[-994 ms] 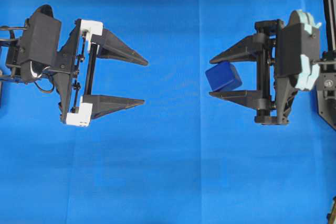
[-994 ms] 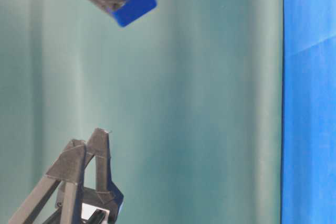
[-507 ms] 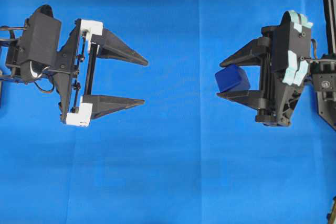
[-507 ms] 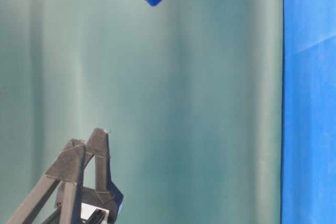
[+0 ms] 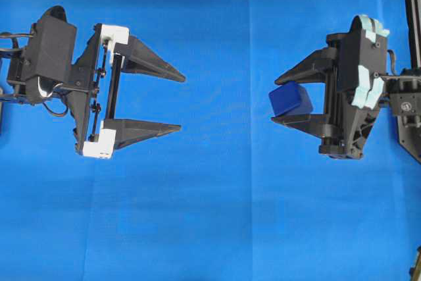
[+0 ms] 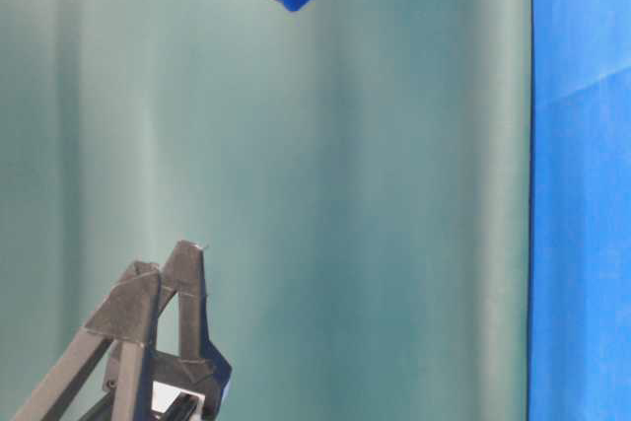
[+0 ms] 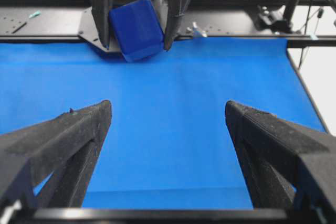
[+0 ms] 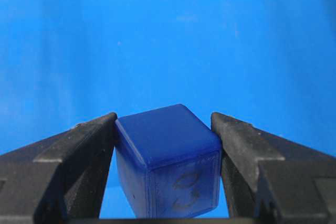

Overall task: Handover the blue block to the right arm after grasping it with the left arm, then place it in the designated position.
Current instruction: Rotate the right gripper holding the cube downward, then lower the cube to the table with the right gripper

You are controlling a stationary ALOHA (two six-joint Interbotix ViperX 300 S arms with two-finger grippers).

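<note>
Blue block: the blue block (image 5: 290, 100) is pinched near the fingertips of the right pincer (image 5: 284, 95), skewed in the grip and raised above the blue cloth (image 5: 217, 215) that covers the desk; in the right wrist view the blue block (image 8: 168, 161) is seen pressed on both flanks by the fingers (image 8: 86, 156).

Right pincer: closed on the block, its tips pointed toward the middle of the desk; mint-green tape patches (image 5: 368, 64) are carried on the body.

Left pincer: the left pincer (image 5: 181, 102), with its white brackets (image 5: 113, 34), is spread wide and nothing is held; it is well apart from the block.

Stage: no handover has been made; the block is still held by the right pincer. No marked target spot can be made out on the cloth.

Risk, slip: the block is held far out on the tips and at a tilt, so it could be rotated or squeezed out during travel.

Risk, placement: a skewed block released above the cloth could be tumbled off its spot; a low, level release is called for.

Writing: faint looped marks (image 8: 184, 190) are seen on one face of the block, but nothing can be read; no brand is visible.
</note>
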